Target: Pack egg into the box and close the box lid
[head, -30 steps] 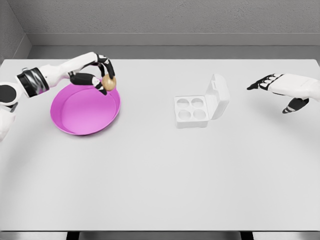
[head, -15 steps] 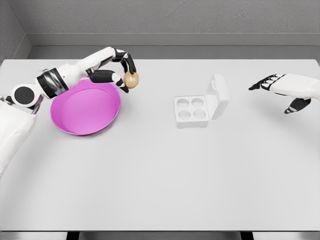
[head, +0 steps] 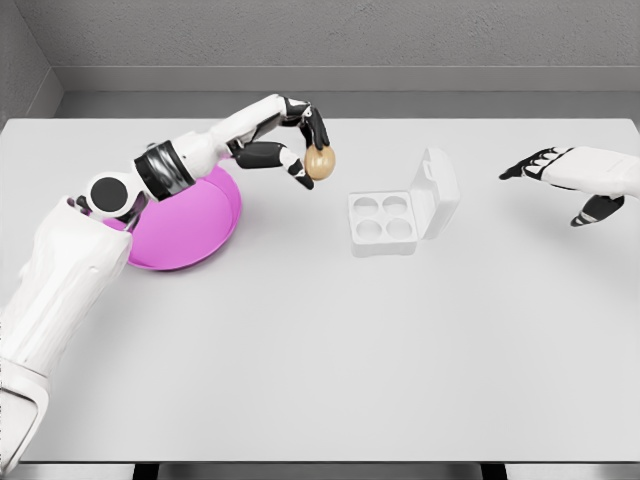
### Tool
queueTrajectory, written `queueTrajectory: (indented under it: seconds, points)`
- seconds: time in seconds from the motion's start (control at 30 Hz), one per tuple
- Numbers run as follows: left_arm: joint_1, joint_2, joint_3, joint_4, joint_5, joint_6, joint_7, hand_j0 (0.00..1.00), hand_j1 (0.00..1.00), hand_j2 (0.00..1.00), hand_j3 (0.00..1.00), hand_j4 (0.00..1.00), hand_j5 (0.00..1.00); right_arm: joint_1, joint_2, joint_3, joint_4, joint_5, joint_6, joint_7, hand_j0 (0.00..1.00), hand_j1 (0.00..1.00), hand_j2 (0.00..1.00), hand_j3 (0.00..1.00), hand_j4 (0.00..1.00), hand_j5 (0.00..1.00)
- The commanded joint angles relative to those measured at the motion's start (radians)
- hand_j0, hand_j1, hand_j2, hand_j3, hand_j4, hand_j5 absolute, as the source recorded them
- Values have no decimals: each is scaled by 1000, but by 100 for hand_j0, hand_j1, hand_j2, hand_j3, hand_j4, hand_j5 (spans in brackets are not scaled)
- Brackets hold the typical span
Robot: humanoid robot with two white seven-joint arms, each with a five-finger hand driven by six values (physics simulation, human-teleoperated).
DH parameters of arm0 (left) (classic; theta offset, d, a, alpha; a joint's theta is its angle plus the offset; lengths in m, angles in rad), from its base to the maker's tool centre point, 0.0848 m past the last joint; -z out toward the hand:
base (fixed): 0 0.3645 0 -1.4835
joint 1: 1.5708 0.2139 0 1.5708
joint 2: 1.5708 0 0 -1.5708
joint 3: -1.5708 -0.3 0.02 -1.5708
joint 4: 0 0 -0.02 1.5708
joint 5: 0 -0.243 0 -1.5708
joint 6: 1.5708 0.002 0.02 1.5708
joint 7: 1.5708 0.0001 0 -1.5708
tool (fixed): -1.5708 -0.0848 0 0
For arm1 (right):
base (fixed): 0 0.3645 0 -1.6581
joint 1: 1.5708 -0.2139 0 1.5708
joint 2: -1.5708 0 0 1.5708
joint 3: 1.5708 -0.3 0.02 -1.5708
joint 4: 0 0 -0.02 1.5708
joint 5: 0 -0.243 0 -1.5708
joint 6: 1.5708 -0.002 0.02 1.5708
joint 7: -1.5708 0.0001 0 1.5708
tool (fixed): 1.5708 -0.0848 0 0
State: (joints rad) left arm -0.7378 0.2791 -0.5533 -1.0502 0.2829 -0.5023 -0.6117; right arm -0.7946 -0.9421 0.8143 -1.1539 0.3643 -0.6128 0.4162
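I have the egg point(head: 321, 163) pinched in my left hand point(head: 298, 150), fingers point(head: 299, 177) curled round it, held above the bench point(head: 320, 350) between the pink bowl point(head: 205, 225) and the egg box point(head: 402, 210), nearer the box. So the pick-up looks done; placing the egg and closing the lid point(head: 437, 190) are left. The egg is small, tan and smooth. The white box shows four empty cups, its lid standing up at the right side. My right hand point(head: 570, 175) hovers well apart at the right, fingers loosely spread, holding nothing.

White table point(head: 320, 350) against a grey wall point(head: 350, 35).
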Motion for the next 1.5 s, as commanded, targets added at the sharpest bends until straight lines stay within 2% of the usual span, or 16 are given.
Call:
queueTrajectory:
  seconds: [0.0,0.37,0.77,0.93,1.23,1.27,1.3,1.47]
  points:
    - [0,-29,1,2,10,21,1,27,27,27,27,27,27,0,-3,-1,-1,-5,2,-1,100,100,100,100,100,100]
    - [-3,-63,7,12,122,45,1,24,24,24,24,24,24,6,8,-1,-1,-5,2,1,100,100,100,100,100,100]
    - [29,-123,4,19,128,47,1,24,24,24,24,24,24,8,9,-1,-1,-5,2,3,100,100,100,100,100,100]
    - [31,-143,1,55,128,50,1,24,24,24,24,24,24,8,8,-1,-1,-5,2,3,100,100,100,100,100,100]
    - [46,-153,-2,53,128,188,1,25,25,25,25,25,25,11,9,2,-1,-5,2,3,100,100,100,100,100,100]
    - [43,-149,-43,53,139,188,1,25,25,25,25,25,25,11,9,2,-1,-5,2,3,100,100,100,100,100,100]
    - [43,-146,-50,53,163,188,1,25,25,25,25,25,25,11,9,3,-1,-5,2,3,100,100,100,100,100,100]
    - [44,-143,-50,55,165,188,1,25,25,25,25,25,25,11,9,5,-1,-5,2,3,100,100,100,100,100,100]
